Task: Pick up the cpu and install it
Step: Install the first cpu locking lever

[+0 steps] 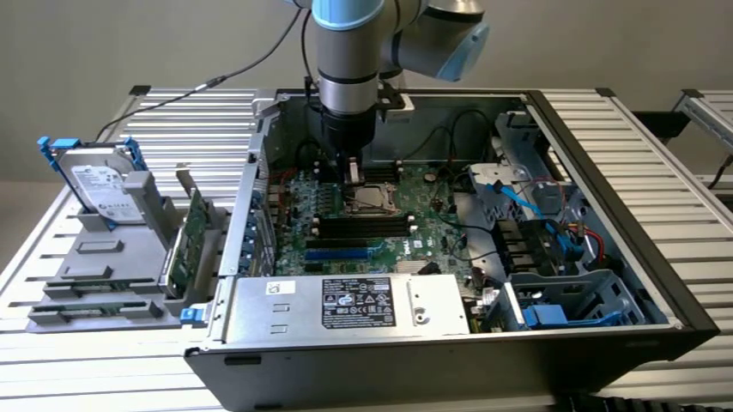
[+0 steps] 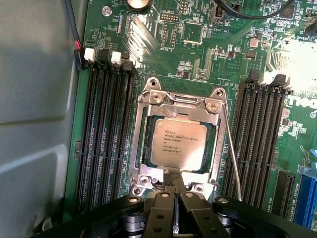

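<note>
While the jaws stand pressed together with nothing between them, their tips just at the near edge of the socket frame [image 2: 142,148], treat the cpu [image 2: 179,144] as already seated. It lies flat and square inside that frame on the motherboard [image 2: 198,49], printed side up. To my eye this is fine work around a seated chip, so keep any motion slow and straight, and keep the closed tips off the metal lid. Watch the thin lever wire [image 2: 233,158] running along one side of the frame; it looks easy to snag. Beyond it, black memory slots [image 2: 104,134] flank the socket on both sides, and the grey case wall [image 2: 34,124] rises close by. Farther out, on the worktop [image 1: 641,129] at the exterior view's left, the hard drive [image 1: 98,184] and the green card [image 1: 195,227] stand in their holder, well apart from the work.
</note>
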Motion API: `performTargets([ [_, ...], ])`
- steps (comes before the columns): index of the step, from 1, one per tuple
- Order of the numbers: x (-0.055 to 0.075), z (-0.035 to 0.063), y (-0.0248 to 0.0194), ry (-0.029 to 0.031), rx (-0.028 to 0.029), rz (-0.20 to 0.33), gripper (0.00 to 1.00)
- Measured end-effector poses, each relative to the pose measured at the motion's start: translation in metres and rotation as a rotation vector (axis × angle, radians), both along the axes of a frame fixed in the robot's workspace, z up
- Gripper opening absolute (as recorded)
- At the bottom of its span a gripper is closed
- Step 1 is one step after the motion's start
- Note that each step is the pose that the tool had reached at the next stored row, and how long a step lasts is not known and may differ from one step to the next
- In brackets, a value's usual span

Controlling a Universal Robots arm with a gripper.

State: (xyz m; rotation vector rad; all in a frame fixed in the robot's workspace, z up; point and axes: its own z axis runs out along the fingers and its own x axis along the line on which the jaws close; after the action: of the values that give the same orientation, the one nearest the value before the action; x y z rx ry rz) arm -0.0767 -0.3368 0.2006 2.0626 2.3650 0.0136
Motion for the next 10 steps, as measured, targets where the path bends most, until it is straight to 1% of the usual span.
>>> performTargets([
  [3, 0.0, 0.0016, 0.0003, -0.0014, 0.0019, 0.0, 0.11],
  [4, 0.0, 0.0032, 0.0003, -0.0013, 0.0019, 0.0, 0.11],
  [5, 0.0, 0.0055, 0.0001, -0.0003, 0.0005, 0.0, 0.11],
  [10, 0.0, 0.0127, -0.0002, -0.0001, 0.0002, 0.0, 0.11],
])
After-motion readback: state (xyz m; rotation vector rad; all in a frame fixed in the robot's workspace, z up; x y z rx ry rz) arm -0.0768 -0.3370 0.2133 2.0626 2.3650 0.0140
